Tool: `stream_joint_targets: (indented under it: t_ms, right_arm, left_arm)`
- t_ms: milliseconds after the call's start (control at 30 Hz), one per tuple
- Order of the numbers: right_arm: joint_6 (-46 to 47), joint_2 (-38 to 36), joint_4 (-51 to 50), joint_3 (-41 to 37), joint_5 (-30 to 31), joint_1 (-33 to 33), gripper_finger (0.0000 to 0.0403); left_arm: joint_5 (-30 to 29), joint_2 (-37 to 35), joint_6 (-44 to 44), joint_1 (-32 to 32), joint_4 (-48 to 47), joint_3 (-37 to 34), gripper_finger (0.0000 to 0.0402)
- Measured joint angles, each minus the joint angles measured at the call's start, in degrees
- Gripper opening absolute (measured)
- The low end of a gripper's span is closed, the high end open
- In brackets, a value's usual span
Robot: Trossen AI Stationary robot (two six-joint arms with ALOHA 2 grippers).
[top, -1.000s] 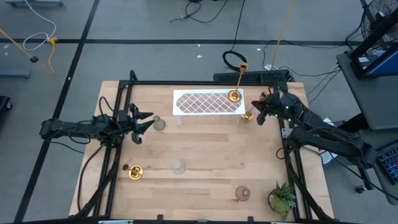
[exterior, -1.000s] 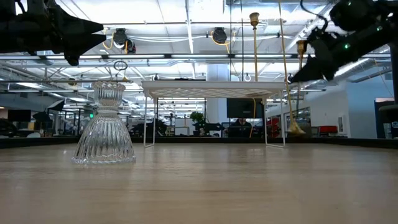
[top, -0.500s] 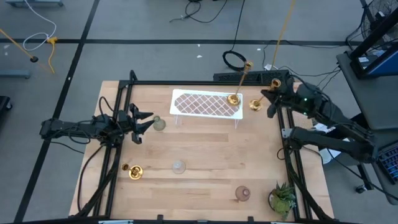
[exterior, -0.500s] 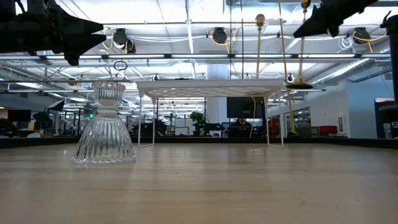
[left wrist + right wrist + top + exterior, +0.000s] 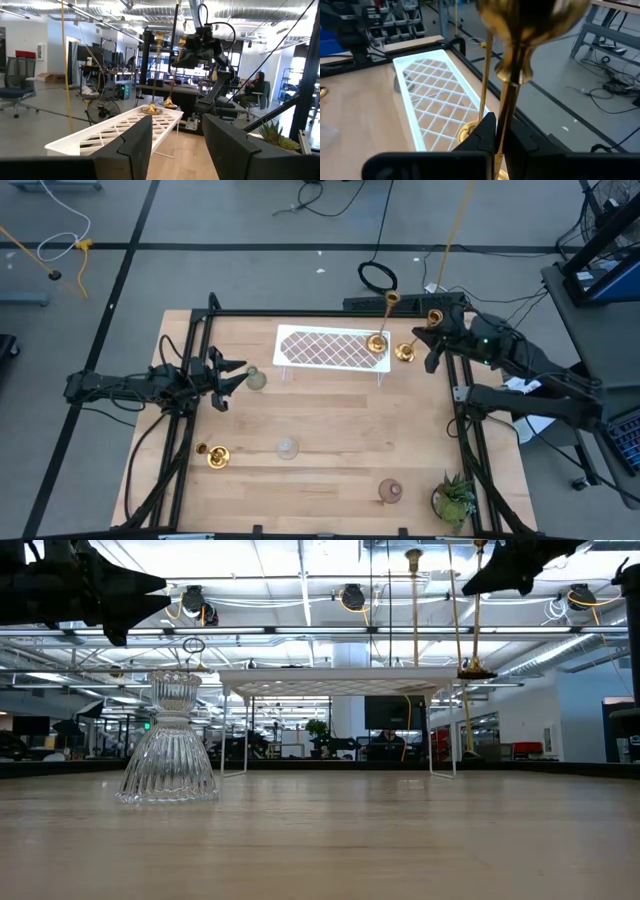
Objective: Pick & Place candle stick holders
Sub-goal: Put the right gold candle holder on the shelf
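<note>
Shifted inward since half a second ago, our right gripper [image 5: 437, 332] (fingers clamped on the stem) carries a tall gold candle holder [image 5: 405, 352] just beside the white lattice tray [image 5: 320, 346], another tall holder [image 5: 377, 340] standing on it, left gripper [image 5: 226, 375] spread open and empty, wooden table [image 5: 330, 440], open workshop behind.

Six holders: one tall gold holder [image 5: 405, 351] held aloft.

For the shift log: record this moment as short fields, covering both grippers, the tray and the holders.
right gripper: shut on a tall gold holder, held above the table near the tray's end
left gripper: open, waiting beside the greenish glass holder
tray: white, one tall gold holder standing on it
table: short gold holder, clear glass holder, pinkish glass holder
</note>
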Motion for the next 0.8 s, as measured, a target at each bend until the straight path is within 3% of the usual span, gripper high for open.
stream_joint_targets:
  t_ms: [167, 300, 433, 800]
  right_arm:
    - [1.59, -0.03, -1.93, 3.72, -0.56, 1.84, 0.0008]
    - [4.05, -0.03, -0.75, 4.72, -7.06, 2.95, 0.0008]
    - [5.9, 1.74, 6.77, 2.25, -13.6, 4.15, 0.0008]
    - [-0.35, 10.55, 20.65, -2.7, -13.37, 4.71, 0.0009]
  left_arm:
    - [0.0, 0.0, -0.24, 0.0, 0.02, 0.0, 0.0182]
    - [0.0, 0.0, -0.28, 0.0, 0.0, 0.0, 0.0182]
    - [0.0, 0.0, -0.3, 0.0, 0.0, 0.0, 0.0182]
    - [0.04, 0.0, -0.41, -0.02, -0.15, 0.0, 0.0182]
